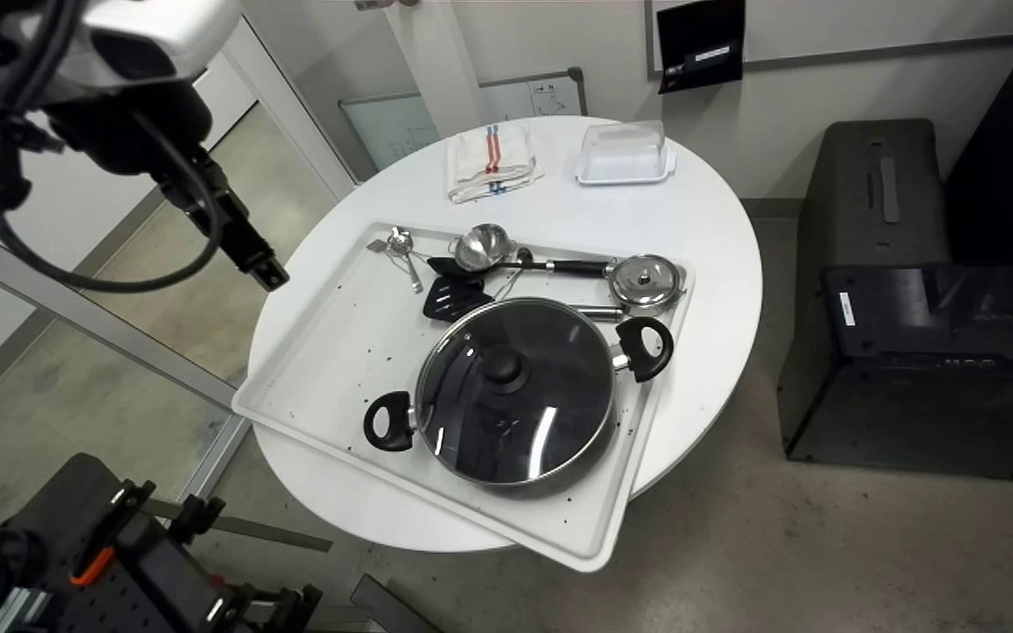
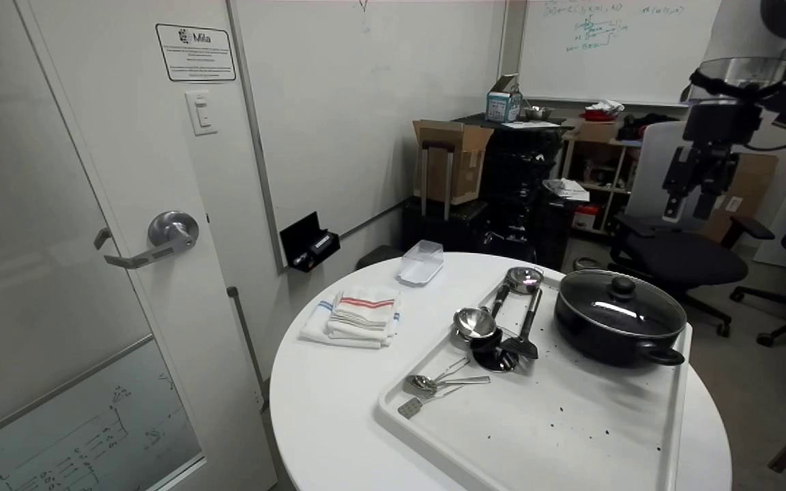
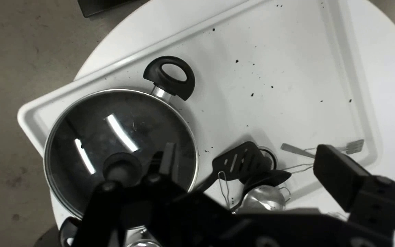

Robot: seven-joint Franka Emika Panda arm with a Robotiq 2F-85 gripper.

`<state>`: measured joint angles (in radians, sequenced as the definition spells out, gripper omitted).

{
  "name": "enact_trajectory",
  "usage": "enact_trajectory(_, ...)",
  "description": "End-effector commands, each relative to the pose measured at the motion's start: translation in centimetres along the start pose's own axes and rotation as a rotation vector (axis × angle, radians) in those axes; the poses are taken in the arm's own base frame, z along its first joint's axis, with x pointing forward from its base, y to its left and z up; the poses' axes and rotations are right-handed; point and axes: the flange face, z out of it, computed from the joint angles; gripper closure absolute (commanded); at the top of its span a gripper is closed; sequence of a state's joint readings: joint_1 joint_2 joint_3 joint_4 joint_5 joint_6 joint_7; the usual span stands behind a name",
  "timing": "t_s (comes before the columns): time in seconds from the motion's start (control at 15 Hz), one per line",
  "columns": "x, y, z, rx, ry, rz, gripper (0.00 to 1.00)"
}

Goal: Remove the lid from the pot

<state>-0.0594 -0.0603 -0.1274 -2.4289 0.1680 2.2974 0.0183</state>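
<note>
"Where is the glass lid (image 1: 520, 400)?"

"On the black pot (image 2: 594, 341), covering it, its black knob (image 2: 622, 286) facing up."

"And the pot itself?"

"On the white tray (image 1: 339, 325), toward the near right in an exterior view, its loop handles (image 1: 400, 429) pointing left and right. The tray lies on a round white table (image 1: 726, 229)."

"How about the gripper (image 2: 688, 208)?"

"It hangs in the air, at the right in an exterior view, well apart from the lid. Its fingers (image 3: 338, 176) stand apart; the wrist view shows a wide gap between them."

"What else is on the tray?"

"Beyond the pot in an exterior view, a slotted black spatula (image 1: 454, 301), a small metal bowl (image 1: 483, 248) and, farther right, a lidded metal saucepan (image 1: 644, 283)."

"And at the table's far side?"

"Folded cloths (image 1: 482, 163) on the left, a clear-covered dish (image 1: 623, 160) on the right."
</note>
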Motion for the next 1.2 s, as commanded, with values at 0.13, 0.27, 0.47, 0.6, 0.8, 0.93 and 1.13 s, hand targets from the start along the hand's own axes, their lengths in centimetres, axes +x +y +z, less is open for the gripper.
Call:
enact_trajectory(0.13,4.2,2.4,4.8,-0.024,-0.041,0.219,0.00)
enact_trajectory(0.27,5.1,3.4,6.2,-0.037,-0.049,0.271,0.00)
enact_trajectory(0.47,6.3,4.7,7.9,-0.062,-0.044,0.337,0.00)
enact_trajectory(0.6,7.1,5.7,9.2,-0.083,-0.025,0.377,0.00)
enact_trajectory(0.8,8.2,6.9,11.2,-0.129,0.008,0.428,0.00)
enact_trajectory(0.93,8.6,7.7,12.3,-0.157,0.014,0.451,0.00)
enact_trajectory(1.13,9.1,8.9,13.9,-0.206,0.017,0.479,0.00)
